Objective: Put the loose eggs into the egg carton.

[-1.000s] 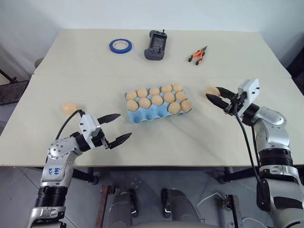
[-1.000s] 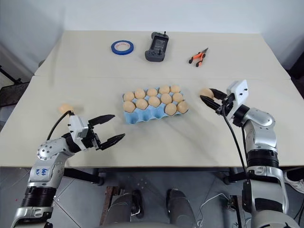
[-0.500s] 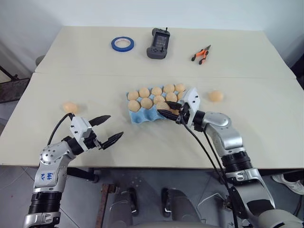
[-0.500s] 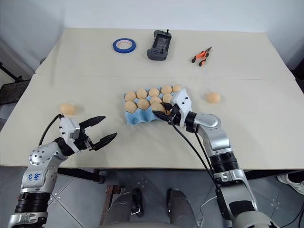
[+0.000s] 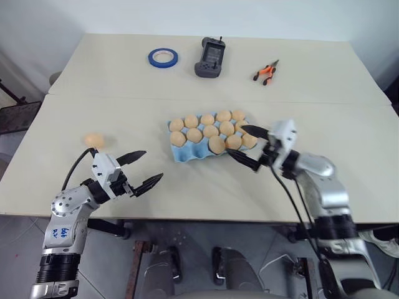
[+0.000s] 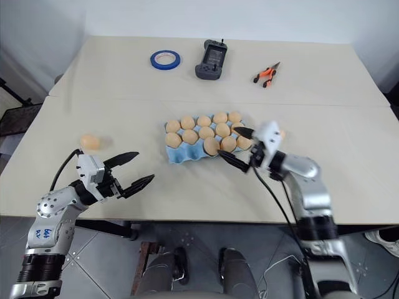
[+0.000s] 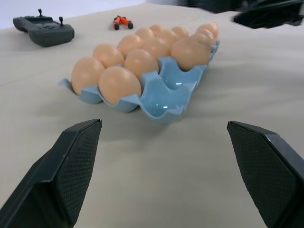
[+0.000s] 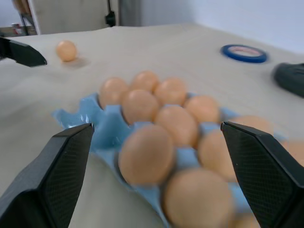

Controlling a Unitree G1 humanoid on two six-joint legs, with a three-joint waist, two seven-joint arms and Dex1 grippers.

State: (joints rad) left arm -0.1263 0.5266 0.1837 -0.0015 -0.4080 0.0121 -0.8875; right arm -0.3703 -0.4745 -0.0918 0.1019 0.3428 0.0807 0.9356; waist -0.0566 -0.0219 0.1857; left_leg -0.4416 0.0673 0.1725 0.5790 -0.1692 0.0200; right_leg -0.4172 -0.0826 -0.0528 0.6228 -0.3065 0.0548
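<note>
Plainly smooth oval eggs (image 5: 211, 131) mostly fill scalloped plastic carton (image 5: 187, 153).

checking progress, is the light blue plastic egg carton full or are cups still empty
Not full. The light blue moulded plastic egg carton has at least one empty cup at its near-left corner; the other cups hold pale tan eggs.

1. A lab or test room: a plain white wall (image 5: 187, 15) stands behind two bare beige tables pushed together into one surface (image 5: 324, 75).
2. Workshop odds lie at the far side: a blue tape roll (image 5: 163, 58), a grey handheld controller (image 5: 209, 57), and orange-handled pliers (image 5: 266, 71).
3. Grey tiled floor (image 5: 19, 243) below.
</note>
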